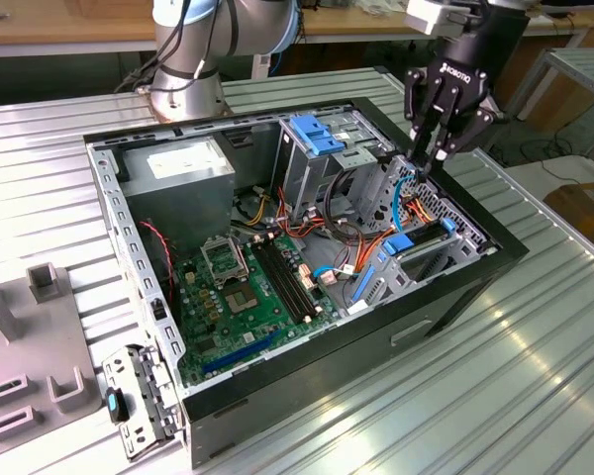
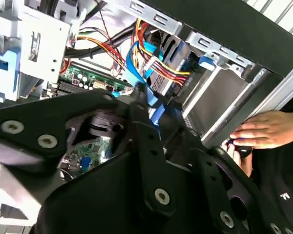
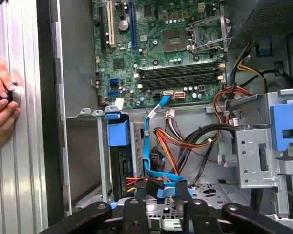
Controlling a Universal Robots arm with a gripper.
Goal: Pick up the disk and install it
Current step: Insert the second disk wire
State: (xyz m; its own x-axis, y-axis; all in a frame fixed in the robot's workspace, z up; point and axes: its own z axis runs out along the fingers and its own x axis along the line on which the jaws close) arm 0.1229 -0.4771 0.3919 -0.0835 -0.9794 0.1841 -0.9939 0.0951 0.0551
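Observation:
The disk (image 3: 121,168) sits edge-on in the lower drive bay of the open computer case, a blue side rail (image 3: 118,134) on top of it. In the exterior view the disk's blue rail (image 1: 400,242) shows in the bay at the case's right end. My gripper (image 1: 423,163) hangs just above that bay, beside the upright metal cage. Its fingers (image 3: 136,202) are close together around a blue flat data cable (image 3: 161,187) that loops up from the motherboard. In the second wrist view the same blue cable (image 2: 155,111) shows at the fingertips.
Orange, red, yellow and black wire bundles (image 3: 173,141) lie beside the bay. The tall cage with a light-blue handle (image 1: 317,134) and the grey power-supply box (image 1: 183,168) stand further back. A person's hands rest on the table beside the case.

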